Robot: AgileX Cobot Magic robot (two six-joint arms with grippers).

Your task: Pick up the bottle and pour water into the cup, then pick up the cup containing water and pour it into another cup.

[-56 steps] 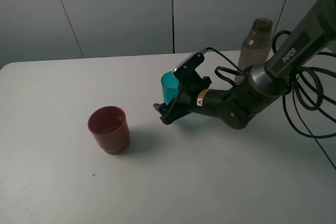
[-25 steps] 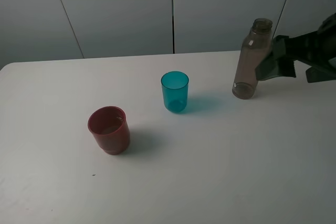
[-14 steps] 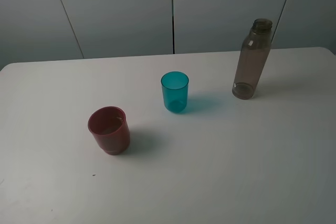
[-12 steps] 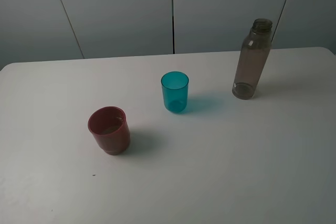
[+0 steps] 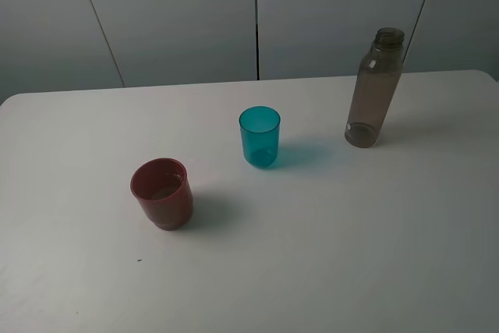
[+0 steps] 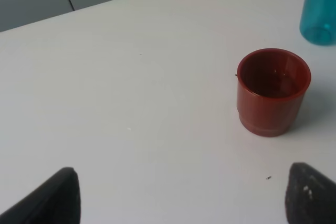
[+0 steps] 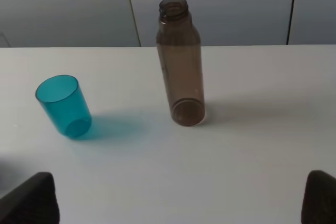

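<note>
The tall smoky grey-brown bottle [image 5: 375, 88] stands upright at the back right of the white table; it also shows in the right wrist view [image 7: 180, 84]. The teal-blue cup [image 5: 260, 136] stands upright mid-table, also in the right wrist view [image 7: 63, 106] and at the edge of the left wrist view [image 6: 320, 8]. The dull-red cup [image 5: 162, 193] stands front left, also in the left wrist view [image 6: 272, 92]. Neither arm shows in the exterior view. My left gripper [image 6: 178, 195] is open and empty, well back from the red cup. My right gripper [image 7: 178, 200] is open and empty, back from the bottle.
The white table [image 5: 327, 239] has its back edge against grey wall panels [image 5: 179, 13]. A small dark speck [image 5: 139, 260] lies on the table in front of the red cup.
The right arm let go of the teal cup, left it upright mid-table, and drew back past the bottle out of the exterior view. Bottle and both cups have not moved since.
</note>
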